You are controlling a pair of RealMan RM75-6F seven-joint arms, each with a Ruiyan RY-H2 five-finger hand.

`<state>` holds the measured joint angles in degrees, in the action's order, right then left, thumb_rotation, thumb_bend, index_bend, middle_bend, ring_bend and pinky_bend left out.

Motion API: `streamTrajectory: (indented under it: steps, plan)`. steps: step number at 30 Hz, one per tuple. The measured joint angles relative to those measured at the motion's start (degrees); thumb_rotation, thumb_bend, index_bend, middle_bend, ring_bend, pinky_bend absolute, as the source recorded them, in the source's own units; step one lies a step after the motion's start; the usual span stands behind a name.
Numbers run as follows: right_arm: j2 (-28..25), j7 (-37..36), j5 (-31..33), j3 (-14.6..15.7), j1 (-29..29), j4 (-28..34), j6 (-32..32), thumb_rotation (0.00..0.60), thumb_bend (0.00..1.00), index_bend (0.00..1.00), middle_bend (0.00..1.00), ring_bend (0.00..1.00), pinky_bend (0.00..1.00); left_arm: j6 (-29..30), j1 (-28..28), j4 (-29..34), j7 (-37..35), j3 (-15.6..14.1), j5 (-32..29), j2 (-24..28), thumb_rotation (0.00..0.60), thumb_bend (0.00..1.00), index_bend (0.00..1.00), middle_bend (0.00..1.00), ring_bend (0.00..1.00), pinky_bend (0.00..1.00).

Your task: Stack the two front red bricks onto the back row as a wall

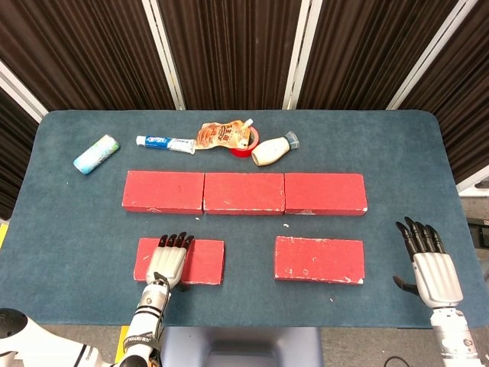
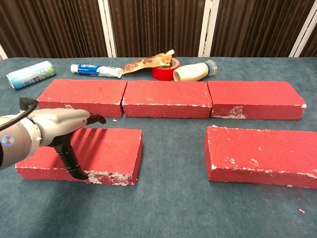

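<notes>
Brick work here looks stiff, heavy and gritty: the left front brick near the table's front edge lies under the left hand, fingers flat and holding nothing, so grip its long sides; the right hand idles, spread.

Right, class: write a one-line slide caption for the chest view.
Left hand over the front left brick, three bricks in the back row, front right brick untouched.

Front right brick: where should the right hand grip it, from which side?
Likely from above, fingers over the far long edge and thumb on the near one, mid-length. The front right brick lies flat, long edges across the table, clear space all round; the right hand rests open beside it.
</notes>
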<state>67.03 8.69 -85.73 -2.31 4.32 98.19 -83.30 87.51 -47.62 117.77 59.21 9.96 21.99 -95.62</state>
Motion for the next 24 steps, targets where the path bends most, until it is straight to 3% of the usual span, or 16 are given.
streamTrajectory:
  steps: [19, 22, 24]
  plan:
    - [0.1, 0.6, 0.4, 0.0, 0.1, 0.1, 0.2, 0.6, 0.0, 0.1, 0.11, 0.0, 0.0, -2.9, -0.1, -3.1, -0.8, 0.1, -1.2, 0.6, 0.6, 0.05, 0.0, 0.0, 0.0, 0.0]
    - [0.2, 0.7, 0.4, 0.0, 0.1, 0.1, 0.3, 0.6, 0.0, 0.1, 0.11, 0.0, 0.0, -3.2, -0.2, -3.5, -0.7, 0.0, -1.1, 0.8, 0.6, 0.16, 0.0, 0.0, 0.0, 0.0]
    - [0.2, 0.7, 0.4, 0.0, 0.1, 0.1, 0.3, 0.6, 0.0, 0.1, 0.11, 0.0, 0.0, -3.4, -0.3, -3.7, -0.7, 0.0, -1.2, 0.8, 0.6, 0.18, 0.0, 0.0, 0.0, 0.0]
